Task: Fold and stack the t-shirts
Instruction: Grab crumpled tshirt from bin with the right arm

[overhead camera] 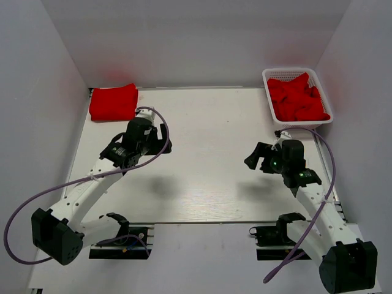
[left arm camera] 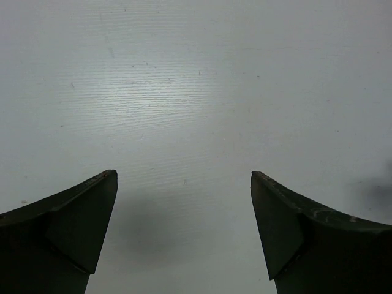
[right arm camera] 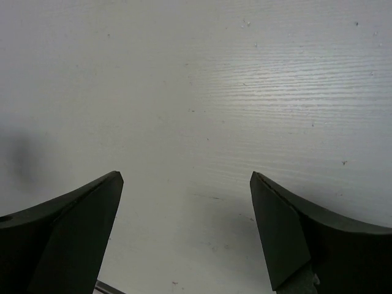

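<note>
One folded t-shirt [overhead camera: 113, 102], one filled basket [overhead camera: 289, 70]

no readable text, no labels, no brand marks, no numbers in any view

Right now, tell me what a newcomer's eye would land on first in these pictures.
The red against all the white: a folded red t-shirt at the far left corner of the table, and crumpled red t-shirts heaped in the white basket at the far right. Then the left gripper and right gripper, both open and holding nothing, over the table's middle.
</note>
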Motion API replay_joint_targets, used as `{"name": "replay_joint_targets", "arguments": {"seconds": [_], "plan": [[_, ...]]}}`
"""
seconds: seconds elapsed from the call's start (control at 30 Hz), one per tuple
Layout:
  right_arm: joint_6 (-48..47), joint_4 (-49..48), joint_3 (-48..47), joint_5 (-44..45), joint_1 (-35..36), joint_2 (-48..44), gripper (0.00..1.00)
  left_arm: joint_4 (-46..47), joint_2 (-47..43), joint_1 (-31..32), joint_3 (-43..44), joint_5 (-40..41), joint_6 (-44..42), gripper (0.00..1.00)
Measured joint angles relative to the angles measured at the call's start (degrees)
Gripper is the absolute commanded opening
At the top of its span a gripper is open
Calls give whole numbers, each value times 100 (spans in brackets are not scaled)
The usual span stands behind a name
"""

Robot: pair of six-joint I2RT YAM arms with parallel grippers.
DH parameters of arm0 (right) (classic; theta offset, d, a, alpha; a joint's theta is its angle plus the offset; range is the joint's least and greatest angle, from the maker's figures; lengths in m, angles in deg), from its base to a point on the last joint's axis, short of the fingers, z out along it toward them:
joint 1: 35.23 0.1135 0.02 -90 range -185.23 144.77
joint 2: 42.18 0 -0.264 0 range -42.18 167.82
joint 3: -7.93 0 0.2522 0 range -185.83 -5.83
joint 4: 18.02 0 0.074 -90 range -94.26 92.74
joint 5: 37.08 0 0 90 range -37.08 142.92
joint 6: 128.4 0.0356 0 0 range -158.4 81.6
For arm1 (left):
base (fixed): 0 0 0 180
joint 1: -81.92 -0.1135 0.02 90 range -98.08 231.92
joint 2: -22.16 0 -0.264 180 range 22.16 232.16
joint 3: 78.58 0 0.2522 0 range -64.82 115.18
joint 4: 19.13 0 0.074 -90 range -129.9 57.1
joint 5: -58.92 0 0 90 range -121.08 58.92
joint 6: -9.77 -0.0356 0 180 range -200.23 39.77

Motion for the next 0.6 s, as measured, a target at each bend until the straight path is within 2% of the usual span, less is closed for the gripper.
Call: {"name": "replay_joint_targets", "arguments": {"seconds": [0.13, 0.37, 0.47, 0.6], "plan": [[-79, -98, -63, -26, 0, 70, 90, 48, -208, 2, -68, 0, -24, 100], [-181, -326, -833, 275, 2, 1073, 90, 59, -205, 2, -76, -271, -173, 100], [-195, -295, -1707, 907, -46, 1864, 90, 63, -76, 2, -76, -356, -249, 100], [-352, 35, -3681, 1753, -260, 3204, 90, 146, 125, 2, -76, -444, -350, 100]]}}
